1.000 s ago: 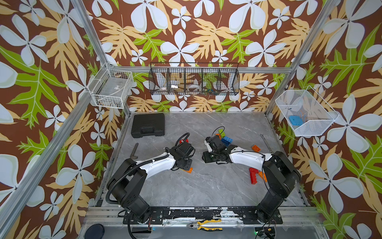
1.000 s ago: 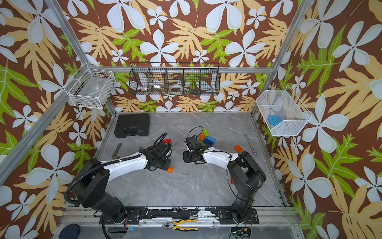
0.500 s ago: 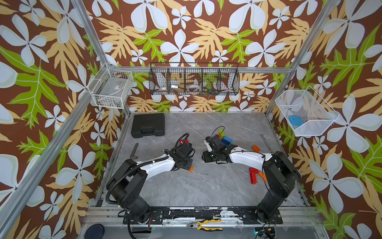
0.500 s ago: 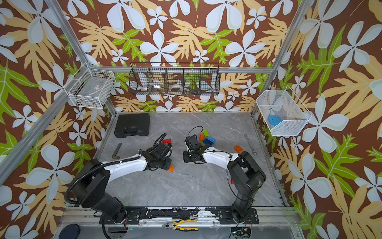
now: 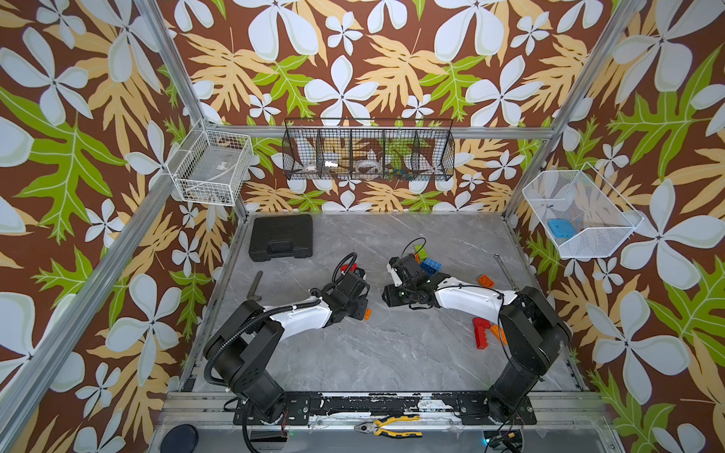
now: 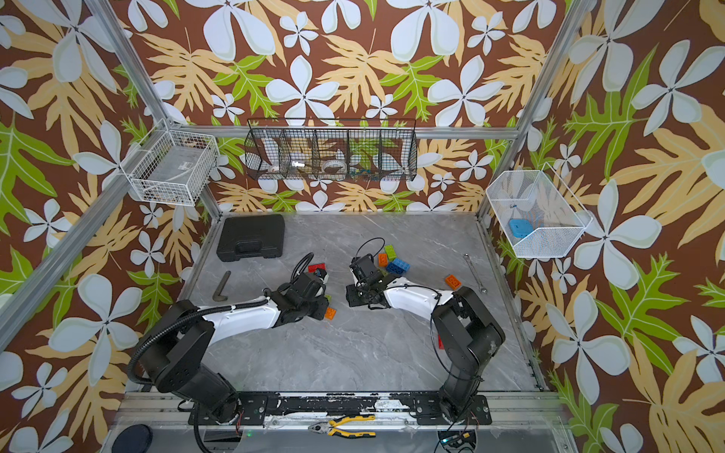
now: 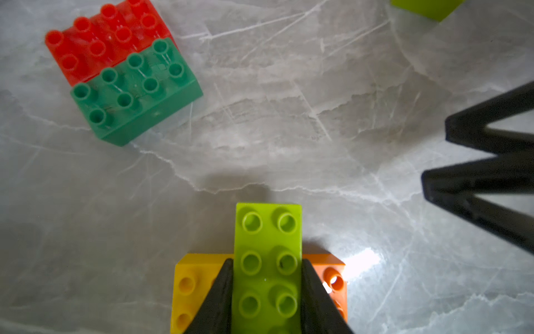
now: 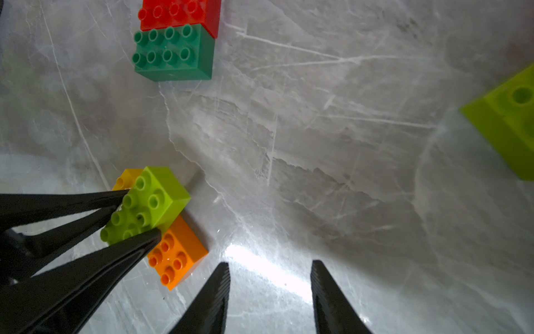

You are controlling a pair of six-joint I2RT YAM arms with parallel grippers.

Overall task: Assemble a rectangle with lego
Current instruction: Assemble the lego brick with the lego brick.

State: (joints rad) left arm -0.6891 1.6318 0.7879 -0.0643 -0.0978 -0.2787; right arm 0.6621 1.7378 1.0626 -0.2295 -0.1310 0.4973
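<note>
While left hand (image 7: 267, 260) pinches glossy studded lime brick (image 7: 267, 231), right hand (image 8: 270, 263) parted, empty.

Even bright overhead light; white glare on table (image 8: 268, 271); wrist views soft, edges blurred.

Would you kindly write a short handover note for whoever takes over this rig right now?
Left gripper: shut on a lime brick lying across a yellow brick and an orange brick.
Right gripper: open, empty, over bare table beside that stack.
Elsewhere: a red brick and a dark green brick sit touching, side by side. Loose blue bricks and others lie farther back, and red bricks lie near the right arm's base.
Done: three bricks stacked, one pair set together.
Left: no rectangle yet; join the groups and add the loose bricks.
</note>
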